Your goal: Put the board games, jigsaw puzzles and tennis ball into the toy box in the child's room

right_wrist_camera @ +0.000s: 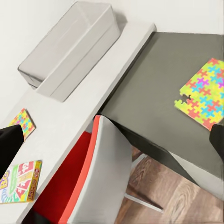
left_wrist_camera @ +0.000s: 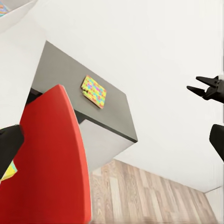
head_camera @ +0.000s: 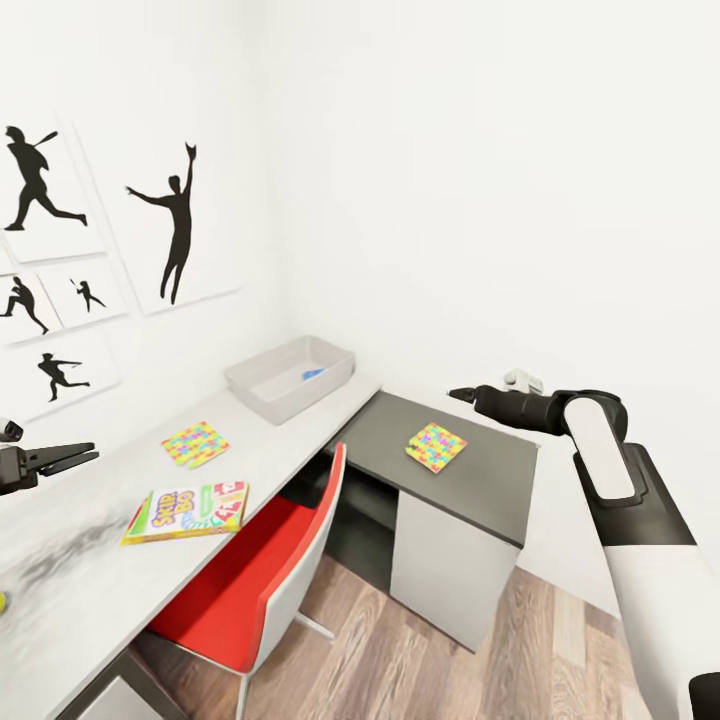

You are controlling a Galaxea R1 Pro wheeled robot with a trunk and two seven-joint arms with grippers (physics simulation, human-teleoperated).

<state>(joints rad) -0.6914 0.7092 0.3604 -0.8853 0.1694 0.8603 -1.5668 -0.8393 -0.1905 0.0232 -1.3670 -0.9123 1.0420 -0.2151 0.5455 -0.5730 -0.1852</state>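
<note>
Both jaws are sitting a little spread and pinching nothing. On the left, the left gripper (head_camera: 80,457) is hanging over the near end of the white worktop (head_camera: 90,560). A tiny yellow-green thing at the worktop's left edge may be the tennis ball (head_camera: 3,602), but it is too cut off to be sure. Next, a board game (head_camera: 187,510) is lying flat on the white worktop, with one jigsaw puzzle (head_camera: 195,443) lying just behind it. Farther back, the grey toy box (head_camera: 290,377) is sitting against the wall with something small and blue inside. A red chair (head_camera: 255,575) is standing in front of the worktop. To the right, a second jigsaw puzzle (head_camera: 436,446) is lying on the dark grey worktop (head_camera: 480,480). The right gripper (head_camera: 462,394) is hanging in the air short of that worktop, well away from the puzzle.
</note>
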